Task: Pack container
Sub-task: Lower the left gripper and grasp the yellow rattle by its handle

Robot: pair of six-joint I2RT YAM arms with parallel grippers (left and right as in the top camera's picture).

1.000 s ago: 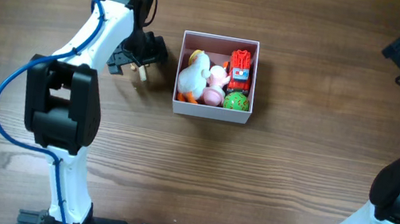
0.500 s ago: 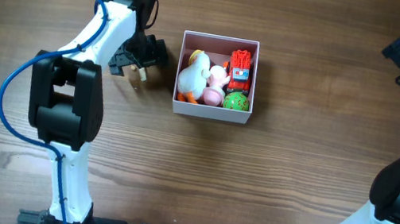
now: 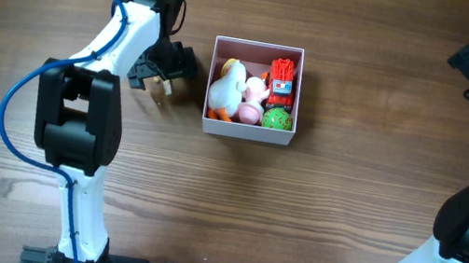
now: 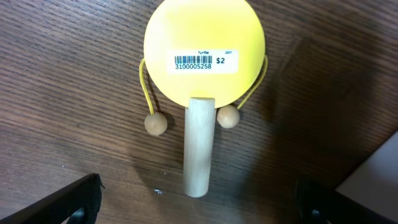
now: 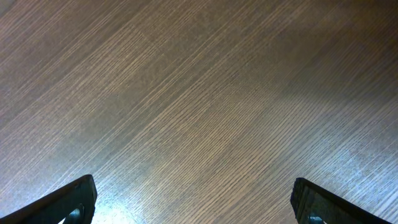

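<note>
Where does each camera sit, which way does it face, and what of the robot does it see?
Overhead: above the table, looking straight down at the container and both arms.
Left wrist: on the left arm, facing down at a yellow drum toy; left gripper fingertips in the bottom corners.
Right wrist: facing bare table; right gripper fingertips likewise.
Shared: overhead and left wrist both show the toy's handle.

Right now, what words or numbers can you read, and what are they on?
"3100005258": under the barcode on the white sticker on the yellow drum.
"$2": on the same sticker, right of the barcode.
Tiny print above the barcode: too small to read.
Markings on the red toy in the container: too small to read.
No other writing shows.
</note>
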